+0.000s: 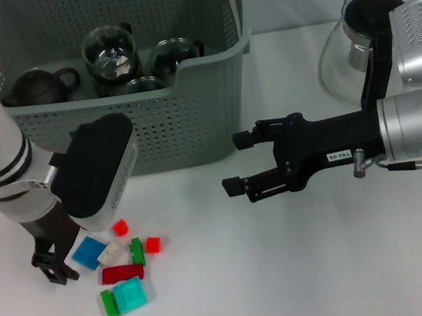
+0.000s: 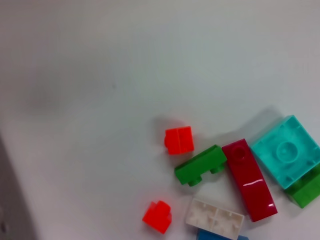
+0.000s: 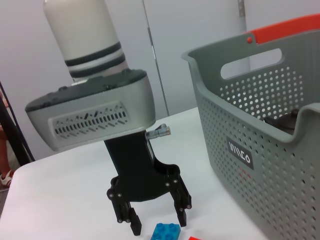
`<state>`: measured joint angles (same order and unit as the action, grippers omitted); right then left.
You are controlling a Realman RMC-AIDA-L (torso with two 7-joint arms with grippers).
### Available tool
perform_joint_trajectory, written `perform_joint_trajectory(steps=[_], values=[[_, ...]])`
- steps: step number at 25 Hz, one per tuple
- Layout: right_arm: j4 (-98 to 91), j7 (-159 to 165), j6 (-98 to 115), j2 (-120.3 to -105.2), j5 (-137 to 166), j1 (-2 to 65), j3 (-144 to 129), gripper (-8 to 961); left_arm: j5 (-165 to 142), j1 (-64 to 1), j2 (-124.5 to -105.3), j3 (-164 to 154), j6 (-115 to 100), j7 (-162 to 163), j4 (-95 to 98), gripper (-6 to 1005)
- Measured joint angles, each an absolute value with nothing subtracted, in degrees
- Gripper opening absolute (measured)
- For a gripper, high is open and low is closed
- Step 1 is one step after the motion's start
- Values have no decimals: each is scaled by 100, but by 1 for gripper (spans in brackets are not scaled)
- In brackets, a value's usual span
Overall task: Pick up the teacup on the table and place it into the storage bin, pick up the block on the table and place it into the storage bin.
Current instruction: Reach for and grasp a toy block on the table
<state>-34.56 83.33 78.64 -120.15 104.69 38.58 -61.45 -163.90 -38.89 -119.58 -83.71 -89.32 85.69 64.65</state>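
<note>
Glass teacups [image 1: 110, 58] crowd the storage bin [image 1: 190, 121] beside a teapot [image 1: 40, 86].

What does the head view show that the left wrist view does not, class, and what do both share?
Only the head view shows the storage bin holding a teapot and glass cups, the open right gripper, and the left gripper beside the blocks. Only the left wrist view shows the blocks from close above. Both show the red, teal and white blocks on the table.

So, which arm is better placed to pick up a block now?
The left. Its claw is open, right beside the blocks on the table. The right claw is open too, but hovers farther away, in front of the storage bin.
</note>
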Motion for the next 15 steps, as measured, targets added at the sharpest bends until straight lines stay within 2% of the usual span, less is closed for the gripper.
perform_joint_trajectory(steps=[1,6,15], values=[[-3441,8333,7856,-12015,10453,3858,-6144,914,-16391,-3903,-11953,-8387,-8902,8569,6422,921],[-3415,8332,7843,-12017,10432,3858,-6143,914,-16391,-3944,-11946,-8450,-8836,8542,6353,761],[-3347,8331,7830,-12024,10423,3856,-6103,914,-16392,-4070,-11944,-8536,-8722,8539,6072,761]])
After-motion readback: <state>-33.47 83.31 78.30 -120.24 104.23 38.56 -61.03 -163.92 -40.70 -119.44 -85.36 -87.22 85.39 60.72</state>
